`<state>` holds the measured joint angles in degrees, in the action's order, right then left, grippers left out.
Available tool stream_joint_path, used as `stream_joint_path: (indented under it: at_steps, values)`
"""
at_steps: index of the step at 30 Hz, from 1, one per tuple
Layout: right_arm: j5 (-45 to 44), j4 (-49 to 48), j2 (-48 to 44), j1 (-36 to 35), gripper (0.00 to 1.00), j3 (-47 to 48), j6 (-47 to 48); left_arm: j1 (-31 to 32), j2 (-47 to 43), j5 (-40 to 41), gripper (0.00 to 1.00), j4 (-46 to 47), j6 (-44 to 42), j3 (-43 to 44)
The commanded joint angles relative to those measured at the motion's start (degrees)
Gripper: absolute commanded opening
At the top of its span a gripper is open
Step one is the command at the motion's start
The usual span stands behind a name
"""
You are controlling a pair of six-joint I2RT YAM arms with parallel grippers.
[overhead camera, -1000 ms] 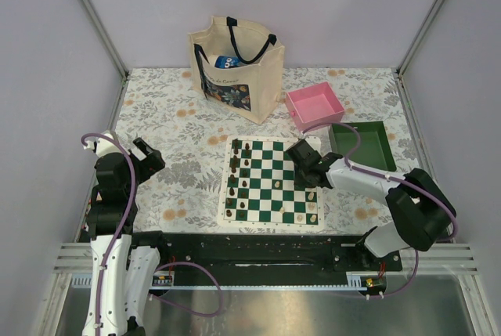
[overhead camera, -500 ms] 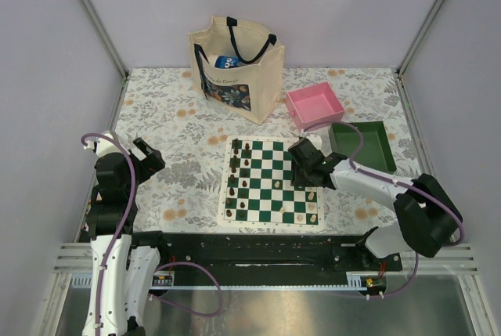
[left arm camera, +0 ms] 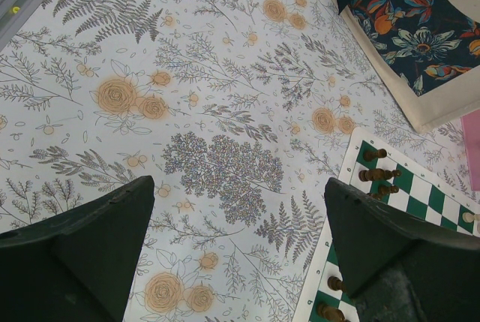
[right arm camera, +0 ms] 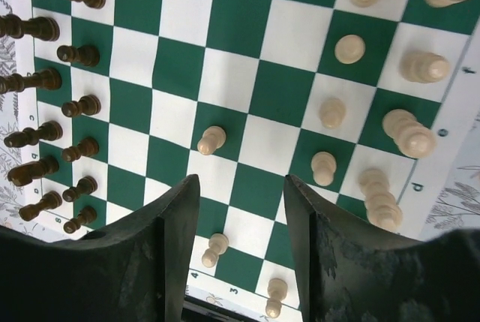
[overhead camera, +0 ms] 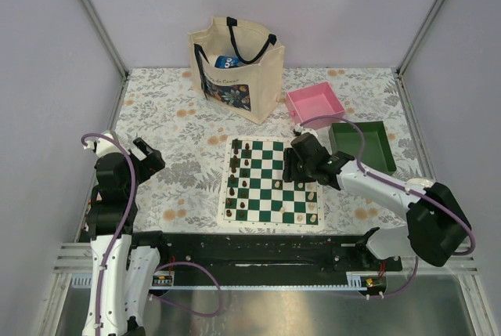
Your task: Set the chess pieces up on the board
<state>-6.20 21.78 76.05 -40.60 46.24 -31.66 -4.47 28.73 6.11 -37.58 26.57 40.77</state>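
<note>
The board (overhead camera: 270,173), green and white checks, lies on the flowered table between the arms. Dark chess pieces (overhead camera: 239,183) stand in two files along its left side, and cream chess pieces (overhead camera: 311,196) stand along its right side. My right gripper (overhead camera: 293,165) hovers over the board's right half. In the right wrist view the right gripper (right arm camera: 241,183) is open with two cream pawns showing between its fingers. A cream pawn (right arm camera: 211,140) stands just beyond the left fingertip, and another (right arm camera: 215,247) stands beside that finger. My left gripper (overhead camera: 145,152) (left arm camera: 238,187) is wide open over the tablecloth, left of the board (left arm camera: 420,194).
A cream tote bag (overhead camera: 235,66) stands behind the board. A pink tray (overhead camera: 315,105) and a green tray (overhead camera: 364,146) sit at the back right. Walls close in the table on three sides.
My right gripper's jaws have spread apart, and it has shifted a little left over the board as the arm reached further out. The left arm has not moved.
</note>
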Motion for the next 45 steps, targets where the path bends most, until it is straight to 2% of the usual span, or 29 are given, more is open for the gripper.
stream_joint_path:
  at_steps: [1,18,23,31,33,35,36,45]
  values:
    - [4.9,-3.1,3.9,0.3,0.58,3.4,0.5,-0.3,0.0,-1.4,0.99,2.9,0.0,0.1]
    - [9.7,-5.0,13.8,-1.1,0.52,6.7,-0.2,-0.3,0.0,-1.3,0.99,2.9,0.0,0.1]
    - [10.4,-5.9,15.7,-1.1,0.47,7.0,-0.5,-0.3,-0.1,-1.4,0.99,2.9,-0.1,0.1]
    - [9.9,-6.0,16.8,-1.2,0.33,7.4,-0.3,-0.3,-0.1,-1.2,0.99,2.9,-0.1,0.1]
    - [9.6,-5.9,16.5,-1.2,0.29,7.1,-0.3,-0.4,0.0,-1.2,0.99,2.9,0.0,0.1]
    - [9.2,-5.6,15.4,-1.2,0.19,6.7,-0.3,-0.3,0.0,-1.4,0.99,2.9,-0.1,0.2]
    - [8.8,-5.3,14.7,-1.2,0.17,6.3,-0.3,-0.3,0.0,-1.3,0.99,2.9,0.0,0.2]
    - [3.1,-0.5,0.3,-1.1,0.18,-0.9,-2.8,-0.4,0.1,-1.5,0.99,2.9,0.0,0.2]
